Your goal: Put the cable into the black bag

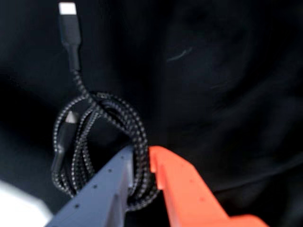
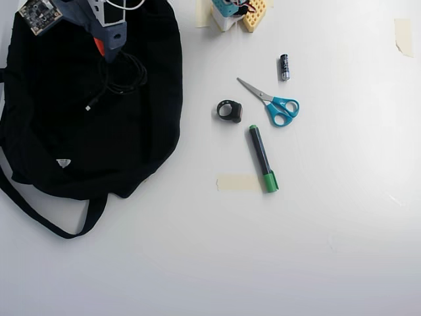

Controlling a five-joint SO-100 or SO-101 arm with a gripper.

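While coiled cable (image 1: 102, 142) is clamped in tool (image 1: 142, 163) over black bag (image 2: 79, 131), white worktop (image 2: 316, 250) is seen carrying scissors (image 2: 276, 105), marker (image 2: 263, 158), battery (image 2: 284, 67), tape strips (image 2: 238, 183).

White counter (image 2: 197, 263), plain and matte. Black bag (image 2: 125, 145) flat on it at the left in the overhead view, strap (image 2: 39, 214) looping off the lower edge onto bare surface. Right of the bag: small black ring-shaped item (image 2: 229, 110), then blue-handled scissors (image 2: 273, 104) just beside, blades pointing up-left. Small battery (image 2: 284, 67) above the scissors, apart. Black marker with green cap (image 2: 263, 158) below, cap end touching or just beside a strip of beige tape (image 2: 237, 183). More tape bits at top right corner (image 2: 402, 34) and top centre (image 2: 202, 13). Yellow and white base (image 2: 240, 14) at the top edge. Lower half bare.
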